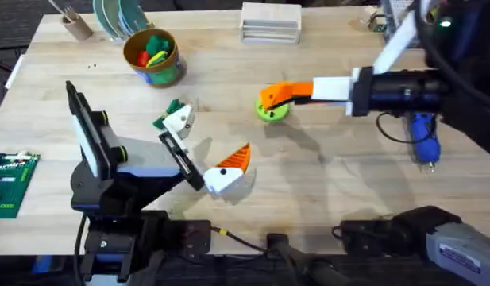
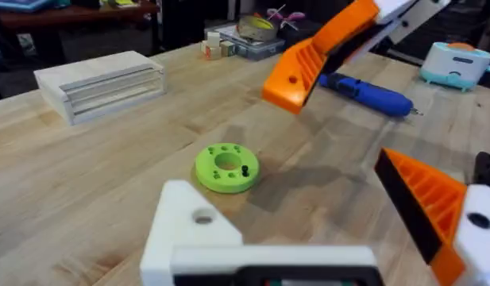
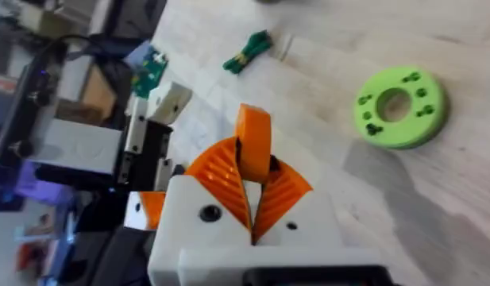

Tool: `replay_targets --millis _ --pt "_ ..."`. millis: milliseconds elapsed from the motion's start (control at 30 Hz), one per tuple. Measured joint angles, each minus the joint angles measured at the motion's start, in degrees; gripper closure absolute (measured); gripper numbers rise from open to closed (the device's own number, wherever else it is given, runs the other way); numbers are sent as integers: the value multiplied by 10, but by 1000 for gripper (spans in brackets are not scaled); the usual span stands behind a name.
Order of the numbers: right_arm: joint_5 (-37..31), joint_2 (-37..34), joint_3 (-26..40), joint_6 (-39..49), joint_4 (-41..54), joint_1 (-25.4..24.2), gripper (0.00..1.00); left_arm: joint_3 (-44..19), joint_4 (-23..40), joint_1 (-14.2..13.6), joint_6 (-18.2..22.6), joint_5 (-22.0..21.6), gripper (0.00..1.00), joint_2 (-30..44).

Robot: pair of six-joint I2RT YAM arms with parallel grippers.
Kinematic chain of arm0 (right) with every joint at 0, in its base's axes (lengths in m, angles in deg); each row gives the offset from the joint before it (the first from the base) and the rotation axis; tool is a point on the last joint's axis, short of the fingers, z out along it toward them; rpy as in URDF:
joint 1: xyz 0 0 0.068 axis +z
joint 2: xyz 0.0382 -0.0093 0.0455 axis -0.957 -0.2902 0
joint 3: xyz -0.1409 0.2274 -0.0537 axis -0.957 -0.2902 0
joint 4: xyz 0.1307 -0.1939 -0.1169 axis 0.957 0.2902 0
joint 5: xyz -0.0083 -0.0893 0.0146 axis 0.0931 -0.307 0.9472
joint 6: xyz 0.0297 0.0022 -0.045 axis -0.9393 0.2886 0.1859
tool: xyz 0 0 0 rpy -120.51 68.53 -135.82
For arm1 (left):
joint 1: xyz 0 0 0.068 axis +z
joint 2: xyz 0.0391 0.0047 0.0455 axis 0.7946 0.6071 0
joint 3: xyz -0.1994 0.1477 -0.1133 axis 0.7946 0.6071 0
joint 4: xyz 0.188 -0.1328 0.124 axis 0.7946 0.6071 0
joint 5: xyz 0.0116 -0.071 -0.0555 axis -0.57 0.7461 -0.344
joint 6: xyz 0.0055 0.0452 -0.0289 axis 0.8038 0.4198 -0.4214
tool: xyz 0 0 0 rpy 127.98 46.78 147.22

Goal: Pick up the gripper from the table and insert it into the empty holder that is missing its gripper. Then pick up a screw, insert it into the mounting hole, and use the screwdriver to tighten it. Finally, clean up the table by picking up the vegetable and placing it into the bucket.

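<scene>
looks like a robotics lab from my end: wooden table [image 1: 324, 183], green circuit board [image 1: 8, 184], cables [image 1: 245, 238], blue electric screwdriver [image 1: 424, 137].

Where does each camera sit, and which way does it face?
Overhead: above the arms' bases, looking down and forward; both arms show.
Left wrist: on the open left gripper, facing the right gripper.
Right wrist: on the right gripper, shut on the orange wedge, facing the left arm.
Both wrist views share the green disc.
</scene>
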Motion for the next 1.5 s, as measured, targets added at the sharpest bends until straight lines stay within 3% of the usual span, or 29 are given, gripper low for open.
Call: replay_targets --millis 267,467,800,900,1200,1500 --pt "101 -108 -1 -65 -123 12 986 0 0 0 0 0 8 0" --pt "140 -145 -1 -117 -215 50 986 0 0 0 0 0 8 0" --pt "172 -187 -1 -163 -268 88 987 0 0 0 0 0 8 0" --pt "196 -239 -1 -199 -369 109 987 0 0 0 0 0 8 0" --pt "233 -331 -1 -282 -495 111 988 0 0 0 0 0 7 0" --pt "247 -366 -1 -341 -565 126 988 0 0 0 0 0 7 0"
